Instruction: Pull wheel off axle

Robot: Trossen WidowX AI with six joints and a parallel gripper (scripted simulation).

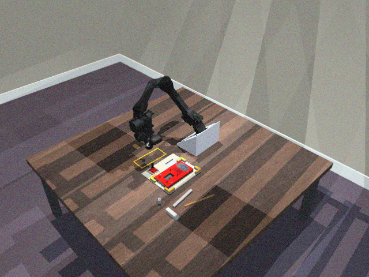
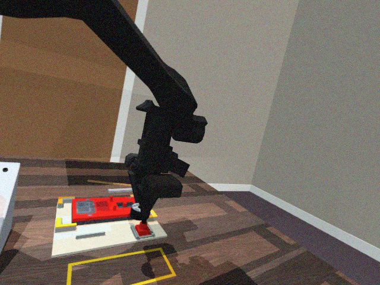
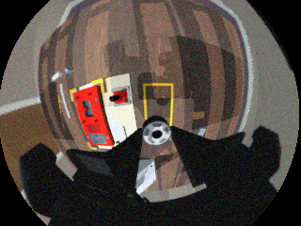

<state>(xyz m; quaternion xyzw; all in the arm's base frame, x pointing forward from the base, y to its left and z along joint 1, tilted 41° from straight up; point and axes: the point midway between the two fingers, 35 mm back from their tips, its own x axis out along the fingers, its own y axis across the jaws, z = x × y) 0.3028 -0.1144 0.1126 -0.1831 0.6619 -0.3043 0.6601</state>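
One wheel [image 3: 156,132] clamped between the fingers of the gripper [image 3: 157,139], jaws stopped part-way by its width. Seen end-on in the wrist view: pale grey ring, dark bore in the middle. Held in the air, off the axle [image 1: 152,165] and clear of the table [image 1: 244,167].

From the top view: gripper [image 1: 147,145] pointing down, wheel [image 1: 147,145] at its tip, hanging at about 12 o'clock from the axle and well above it. Axle left bare, standing upright as a thin dark post on a red base [image 1: 153,170], at the 9 o'clock corner of a cream board [image 1: 162,162]. Marked area [image 1: 149,157], outlined in yellow, lying on the wood just beside the board at 10 o'clock. Cannot tell from this view whether directly over the outline or a little past its far edge.

From the wrist view: marked area [image 3: 158,101] at 12 o'clock of the wheel, red base [image 3: 120,96] at 10 o'clock, red plate [image 3: 90,116] at 9 o'clock.

From the exterior view: gripper [image 2: 138,211] dark and nearly vertical, wheel [image 2: 136,207] showing as a small pale patch at the fingertips, red base [image 2: 142,229] lower down at 6 o'clock, yellow outline [image 2: 122,263] nearer the camera.

Elsewhere on the table, top view: white wedge-shaped stand [image 1: 200,138] at 2 o'clock of the board, carrying the arm's base; grey bar [image 1: 182,198], yellow stick [image 1: 199,200], white block [image 1: 172,213] and small grey piece [image 1: 159,201] grouped at 6 o'clock of the board, well apart from the gripper.
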